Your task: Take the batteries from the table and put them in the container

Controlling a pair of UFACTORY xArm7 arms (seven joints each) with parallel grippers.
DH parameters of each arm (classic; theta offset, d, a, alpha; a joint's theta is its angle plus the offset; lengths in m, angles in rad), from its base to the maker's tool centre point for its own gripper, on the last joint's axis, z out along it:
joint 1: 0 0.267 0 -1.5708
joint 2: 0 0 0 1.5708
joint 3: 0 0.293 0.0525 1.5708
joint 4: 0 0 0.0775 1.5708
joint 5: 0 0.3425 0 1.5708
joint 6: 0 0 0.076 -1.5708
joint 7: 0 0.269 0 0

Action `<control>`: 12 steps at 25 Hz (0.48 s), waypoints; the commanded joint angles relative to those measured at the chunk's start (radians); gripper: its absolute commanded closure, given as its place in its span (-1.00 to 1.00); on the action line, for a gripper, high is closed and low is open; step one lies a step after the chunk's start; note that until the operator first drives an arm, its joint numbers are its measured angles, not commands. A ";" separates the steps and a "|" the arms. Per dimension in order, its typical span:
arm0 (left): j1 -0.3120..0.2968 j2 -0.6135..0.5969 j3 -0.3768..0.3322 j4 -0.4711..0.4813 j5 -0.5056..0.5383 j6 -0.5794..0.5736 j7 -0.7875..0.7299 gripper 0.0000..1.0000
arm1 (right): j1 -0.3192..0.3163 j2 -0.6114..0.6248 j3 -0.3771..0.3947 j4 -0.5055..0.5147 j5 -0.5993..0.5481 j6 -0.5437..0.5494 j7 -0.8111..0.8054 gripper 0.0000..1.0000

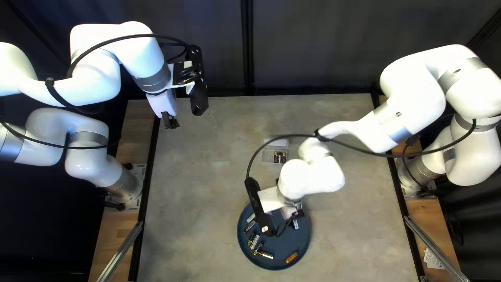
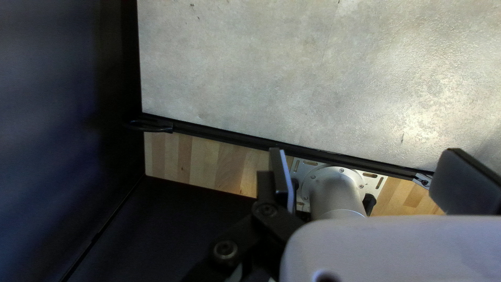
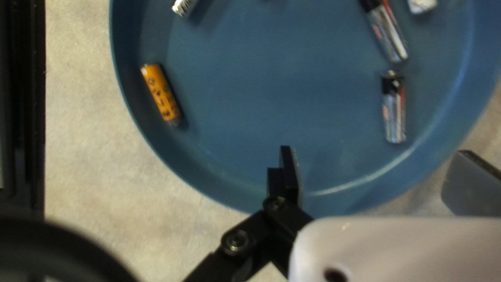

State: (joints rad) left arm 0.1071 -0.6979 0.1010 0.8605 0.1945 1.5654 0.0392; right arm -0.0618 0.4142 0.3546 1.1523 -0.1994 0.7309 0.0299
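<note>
The right arm's tool [image 3: 374, 161] hangs open over the rim of a round blue tray [image 3: 271, 94], its fingers apart with nothing between them. Take twelve o'clock as straight ahead of this tool, with its fingers standing at nine and three. The nearest target, a silver-and-black battery with a red stripe [image 3: 394, 109], lies in the tray just past twelve. Its long axis runs nearly twelve to six, button end toward twelve, so the fingers look well turned to close across its narrow width; the move likely called for is a little forward, slightly toward one, and down. Beyond it at twelve lies a second red-striped battery [image 3: 387, 31], slanted eleven to five, which would want a small turn of the wrist. Farther off, between nine and ten, an orange battery [image 3: 160, 93] rests near the tray wall, also slanted eleven to five.

In the top left view, with twelve toward the counter's [image 1: 209, 156] far edge, a clear plastic container [image 1: 269, 156] stands at twelve from the tray, some batteries [image 1: 279, 157] seemingly already inside.

Farthest away, at about ten, the left arm's tool [image 2: 360, 175] is open and empty near the counter's left edge. The right arm is clearly nearer to the work.
</note>
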 commanded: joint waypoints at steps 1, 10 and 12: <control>0.000 0.000 0.000 0.000 0.000 0.000 0.000 -1.00 | 0.002 0.032 -0.008 0.024 -0.021 -0.005 -0.020 -1.00; 0.000 0.000 0.000 0.000 0.000 0.000 0.000 -1.00 | -0.030 0.061 0.002 0.020 -0.002 -0.039 -0.079 -1.00; 0.000 0.000 0.000 0.000 0.000 0.000 0.000 -1.00 | -0.031 0.073 0.002 0.026 -0.003 -0.045 -0.087 -0.98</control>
State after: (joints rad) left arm 0.1071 -0.6979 0.1010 0.8605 0.1945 1.5654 0.0392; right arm -0.0911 0.4743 0.3563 1.1728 -0.2013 0.6939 -0.0486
